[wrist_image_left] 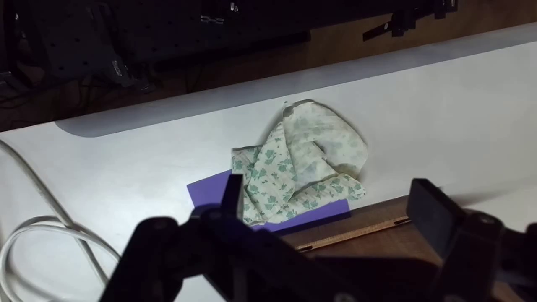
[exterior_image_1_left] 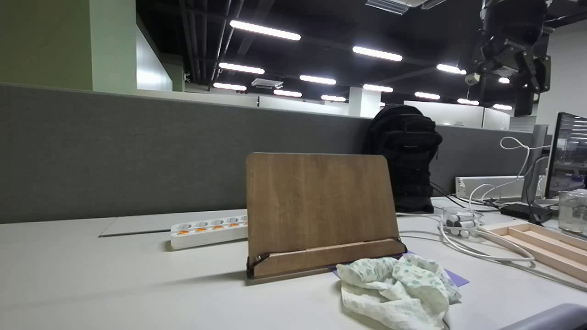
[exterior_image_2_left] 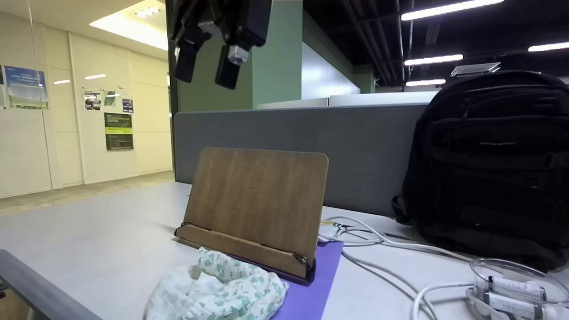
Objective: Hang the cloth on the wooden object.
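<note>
The cloth lies crumpled on the table in front of the wooden object; the cloth shows in both exterior views (exterior_image_1_left: 399, 291) (exterior_image_2_left: 222, 291) and the wrist view (wrist_image_left: 272, 172). It is pale with green leaf marks and partly covers a purple sheet (exterior_image_1_left: 456, 277) (exterior_image_2_left: 328, 273) (wrist_image_left: 205, 191). The wooden object (exterior_image_1_left: 321, 197) (exterior_image_2_left: 258, 200) stands upright, tilted back, with a ledge at its base; part of it shows in the wrist view (wrist_image_left: 369, 245). My gripper (exterior_image_2_left: 206, 75) (exterior_image_1_left: 529, 94) is open and empty, high above the board and cloth, fingers wide apart in the wrist view (wrist_image_left: 327, 188).
A black backpack (exterior_image_1_left: 403, 160) (exterior_image_2_left: 489, 169) stands behind the board by the grey partition (exterior_image_1_left: 137, 156). A white power strip (exterior_image_1_left: 208, 233) lies behind the board. White cables (exterior_image_2_left: 395, 244), a glass container with small bottles (exterior_image_2_left: 515, 289), light wooden slats (exterior_image_1_left: 541, 245) and a monitor (exterior_image_1_left: 568, 156) are alongside.
</note>
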